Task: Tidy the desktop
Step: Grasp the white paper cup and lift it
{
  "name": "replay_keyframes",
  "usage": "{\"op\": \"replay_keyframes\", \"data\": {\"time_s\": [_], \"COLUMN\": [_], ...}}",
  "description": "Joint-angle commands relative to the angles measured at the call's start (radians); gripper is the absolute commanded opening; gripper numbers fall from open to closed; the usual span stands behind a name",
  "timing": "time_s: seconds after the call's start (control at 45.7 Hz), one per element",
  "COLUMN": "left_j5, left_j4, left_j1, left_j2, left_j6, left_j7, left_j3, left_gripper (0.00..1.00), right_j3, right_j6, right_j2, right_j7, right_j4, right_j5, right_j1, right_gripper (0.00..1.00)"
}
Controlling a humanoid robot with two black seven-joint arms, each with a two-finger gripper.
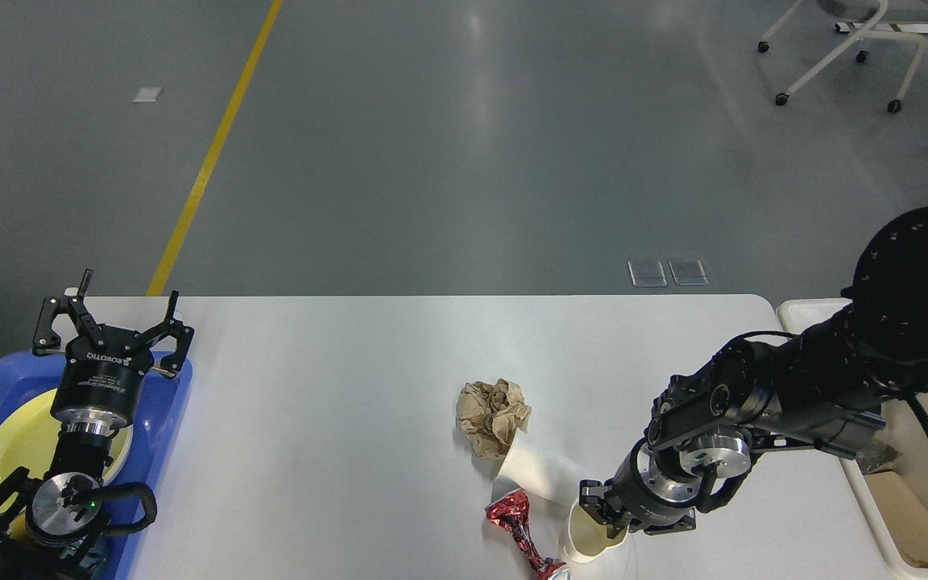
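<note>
Right gripper seemingly clamps a paper cup on the desktop; left gripper spread wide.

The desktop carries a crumpled brown paper ball touching a tipped white cup. Near its front edge lie a red can and a second cup, with a blue tray at its left end

tabletop: smooth matt grey-white. Wad: crumpled brown paper, rough. Can: glossy red metal. 2 cups: matt white paper. Tray: blue plastic, slight sheen. Plate: smooth yellow. Bin: cream plastic.
</note>
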Motion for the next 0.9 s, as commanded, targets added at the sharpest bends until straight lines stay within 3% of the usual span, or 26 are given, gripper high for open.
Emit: {"op": "replay_keyframes", "data": {"time_s": [0.0,0.284,0.612,0.787,0.875], "left_j5": [0.000,0.000,0.000,0.000,0.000], "left_j4": [0.000,-0.001,0.000,0.000,0.000], "left_j1": [0.000,0.000,0.000,0.000,0.000], "left_j2": [0.000,0.000,0.000,0.000,0.000], "left_j6": [0.000,0.000,0.000,0.000,0.000], "left_j7": [0.000,0.000,0.000,0.000,0.000], "left_j3": [0.000,0.000,0.000,0.000,0.000], "left_gripper": [0.96,0.96,0.96,0.96,0.96], "right_j3": [0.000,-0.032,-0.186,-0.192,-0.189], "right_j6": [0.002,0.044,0.340,0.557,0.604], "right_j2": [-0.003,-0.080,-0.129,-0.130,-0.139], "right_j7": [0.000,0.000,0.001,0.000,0.000], "right_j4": [0.000,0.016,0.132,0.210,0.241], "right_j5": [0.001,0.022,0.019,0.010,0.010], "right_j1": [0.004,0.098,0.516,0.761,0.832], "right_gripper": [0.00,0.00,0.00,0.00,0.00]}}
